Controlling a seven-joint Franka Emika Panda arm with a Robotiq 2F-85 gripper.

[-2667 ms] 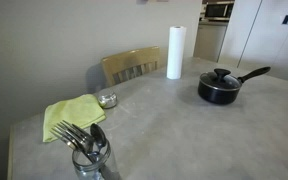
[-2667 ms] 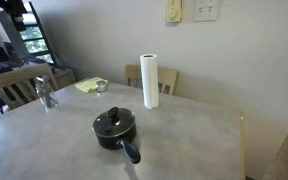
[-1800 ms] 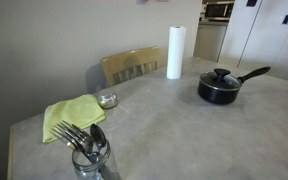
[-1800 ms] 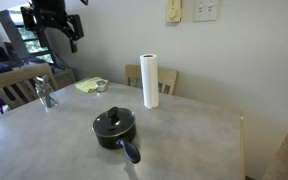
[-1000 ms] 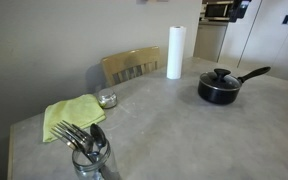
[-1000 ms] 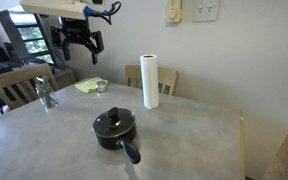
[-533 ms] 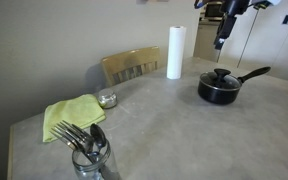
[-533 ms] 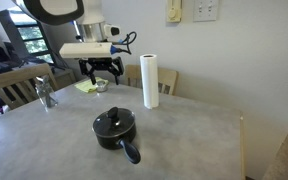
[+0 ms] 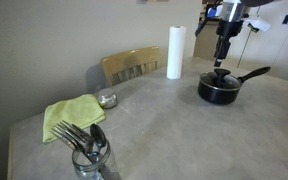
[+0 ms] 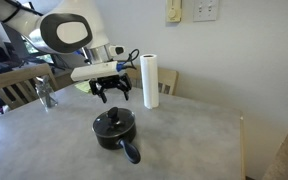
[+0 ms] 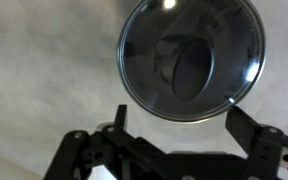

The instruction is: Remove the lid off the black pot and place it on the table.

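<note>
In an exterior view, the gripper [image 9: 222,57] hangs in the upper right of the frame, pointing straight down above the black pot [image 9: 218,90]. The lid [image 9: 219,77] sits closed on the pot well in from the edges of the table [image 9: 164,120]. A white paper-towel roll [image 9: 174,52] stands just left of the arm.

In an exterior view from another side, the gripper [image 10: 112,93] shows left of centre with its fingers spread and nothing between them. It is a little above the lid [image 10: 113,122], whose small black knob [image 10: 114,113] is almost directly beneath. The pot's long handle [image 10: 130,151] points toward the bottom edge.

In the wrist view, the glass lid [image 11: 191,60] fills the upper right. Two dark fingers [image 11: 120,122] rise from the bottom edge, set wide apart. The knob reads only as a dark blur near the lid's middle.

This looks like the approach step, with no contact yet. The next move probably calls for centring over the knob, descending until the fingers straddle it, then pinching it and lifting straight up.
</note>
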